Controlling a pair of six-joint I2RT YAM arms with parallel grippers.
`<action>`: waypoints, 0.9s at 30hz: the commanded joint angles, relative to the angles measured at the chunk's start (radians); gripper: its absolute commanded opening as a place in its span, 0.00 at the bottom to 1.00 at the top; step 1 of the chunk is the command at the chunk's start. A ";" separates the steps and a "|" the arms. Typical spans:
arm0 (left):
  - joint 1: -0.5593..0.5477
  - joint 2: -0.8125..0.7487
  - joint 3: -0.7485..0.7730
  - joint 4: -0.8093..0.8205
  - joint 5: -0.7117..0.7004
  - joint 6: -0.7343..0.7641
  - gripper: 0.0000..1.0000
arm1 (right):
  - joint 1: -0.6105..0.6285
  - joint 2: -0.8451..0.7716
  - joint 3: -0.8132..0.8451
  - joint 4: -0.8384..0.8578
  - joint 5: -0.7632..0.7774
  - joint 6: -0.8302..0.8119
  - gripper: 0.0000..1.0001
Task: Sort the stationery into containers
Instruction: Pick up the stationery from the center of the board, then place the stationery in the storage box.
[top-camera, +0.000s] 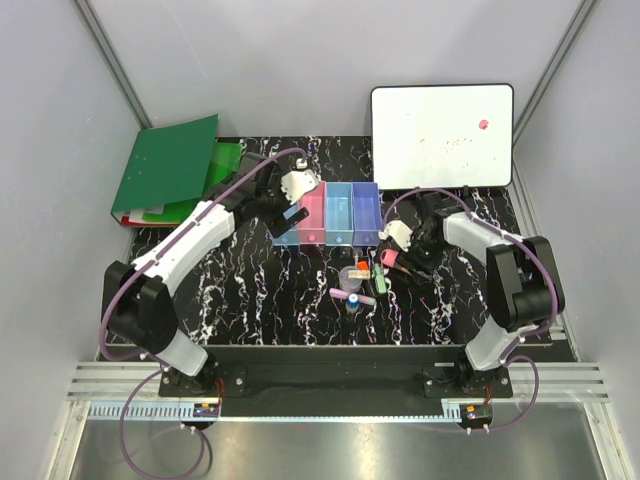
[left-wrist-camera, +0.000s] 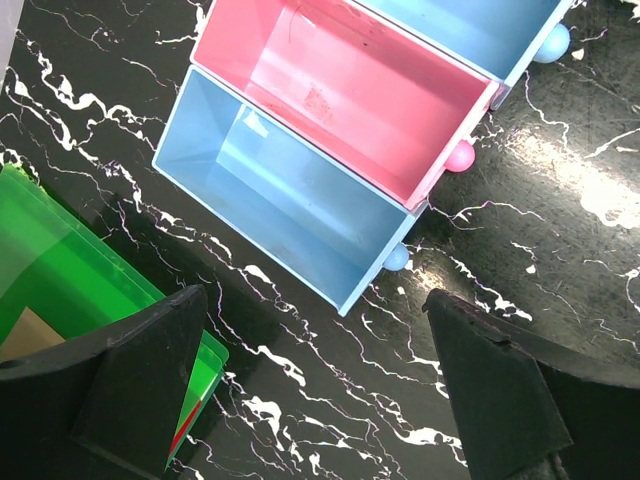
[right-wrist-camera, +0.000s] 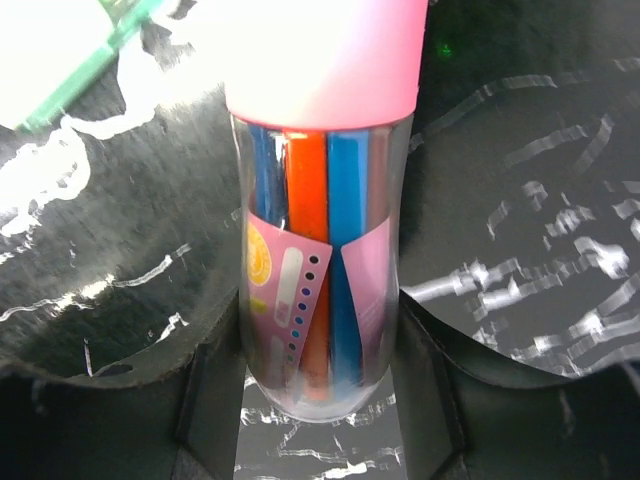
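1. Plainly, the right gripper (right-wrist-camera: 320, 385) has its fingers half closed on the pink-capped tube (right-wrist-camera: 320, 250), one against each side of the clear barrel, well below the cap.
2. Seen from above, that tube sits well apart from the pink bin (top-camera: 312, 215), to its right and nearer the arm bases, among the loose stationery. A green pen (right-wrist-camera: 90, 65) lies just beside it on the table (right-wrist-camera: 520, 200).
3. How it should handle: a light, stiff plastic cylinder. The wall is smooth and glossy, so I would expect it to be slippery and inclined to roll or twist between flat pads.
4. Coloured sticks show through the barrel. If they are loose they may slide when the tube tilts and shift its balance a little.
5. Where to hold: the clear barrel, across its width and near its middle, as it is held now. The cap is the poorer place, since it might pull off and leave the body behind.
6. A firm but modest squeeze seems right, as thin clear plastic could crack or squirt out of a hard pinch.
7. The left gripper (left-wrist-camera: 320, 400) is spread as wide as it goes and holds nothing. It hangs over the table by the end of the light blue bin (left-wrist-camera: 290, 190), which touches the pink bin's side.
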 joint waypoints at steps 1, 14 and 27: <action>0.008 -0.052 0.019 0.000 0.045 -0.022 0.99 | 0.006 -0.154 -0.039 0.061 0.052 0.010 0.01; 0.024 0.003 0.218 -0.117 0.397 -0.197 0.99 | 0.008 -0.647 -0.113 0.220 0.144 -0.022 0.00; -0.056 0.284 0.518 -0.091 0.683 -0.372 0.97 | 0.115 -0.629 0.054 0.340 0.209 -0.030 0.00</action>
